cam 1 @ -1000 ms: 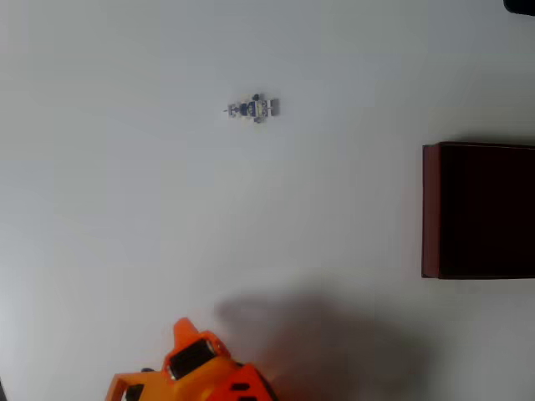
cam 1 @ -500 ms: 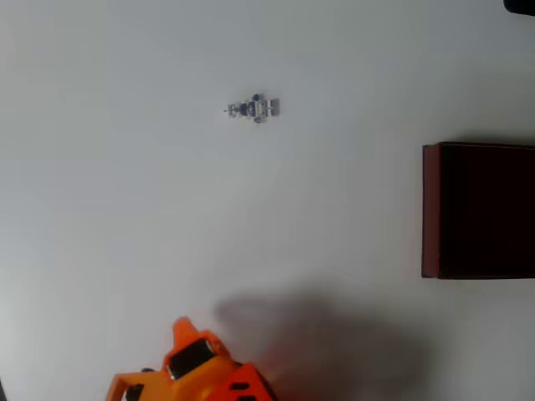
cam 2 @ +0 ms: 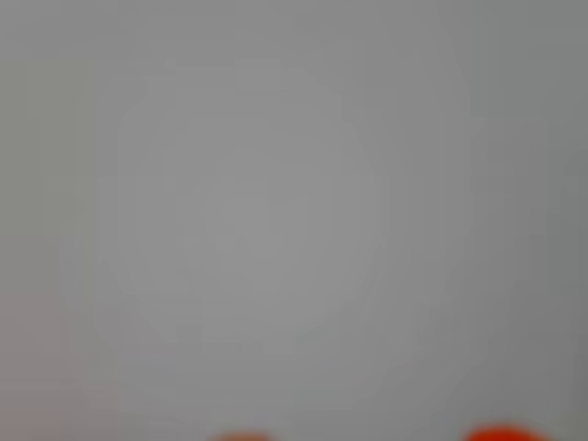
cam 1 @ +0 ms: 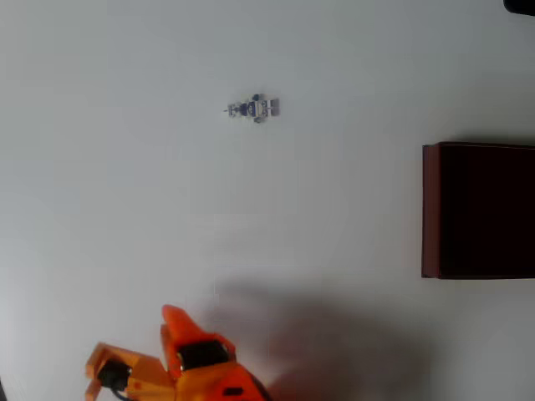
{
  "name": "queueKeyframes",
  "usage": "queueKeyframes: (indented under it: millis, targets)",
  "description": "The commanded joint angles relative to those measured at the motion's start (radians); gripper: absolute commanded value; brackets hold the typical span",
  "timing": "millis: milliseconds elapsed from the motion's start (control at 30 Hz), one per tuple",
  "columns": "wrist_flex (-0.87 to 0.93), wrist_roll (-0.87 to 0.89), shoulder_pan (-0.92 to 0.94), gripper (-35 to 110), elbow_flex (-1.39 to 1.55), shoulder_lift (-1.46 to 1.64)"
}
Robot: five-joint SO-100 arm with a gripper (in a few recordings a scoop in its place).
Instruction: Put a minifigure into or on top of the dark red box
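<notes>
In the overhead view the minifigure, tiny and pale with dark markings, lies flat on the white table in the upper middle. The dark red box stands at the right edge, its inside almost black, partly cut off by the frame. My orange gripper is at the bottom left, far below the minifigure and well left of the box. Its fingers stand apart with nothing between them. The wrist view is a grey blur with two orange fingertips at its bottom edge, set wide apart.
The white table is bare between the gripper, the minifigure and the box. The arm's soft shadow falls at the bottom centre. A small dark object sits in the top right corner.
The gripper has shifted slightly left and up in the overhead view, and its fingers have spread apart. The minifigure and box have not moved.
</notes>
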Motion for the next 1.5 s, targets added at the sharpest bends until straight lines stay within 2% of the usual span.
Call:
queueKeyframes:
  millis: [0,100,333,633,1100,1467]
  targets:
    - [0.051,-0.097,0.025,12,-0.158,0.011]
    - [0.084,-0.222,0.064,17,-0.296,-0.103]
    - [0.164,-0.453,0.209,25,-0.712,-0.824]
    - [0.163,-0.684,0.423,25,-0.844,-1.008]
    - [-0.023,-0.819,0.554,23,-0.98,-1.422]
    - [-0.072,-0.822,0.591,23,-1.161,-1.695]
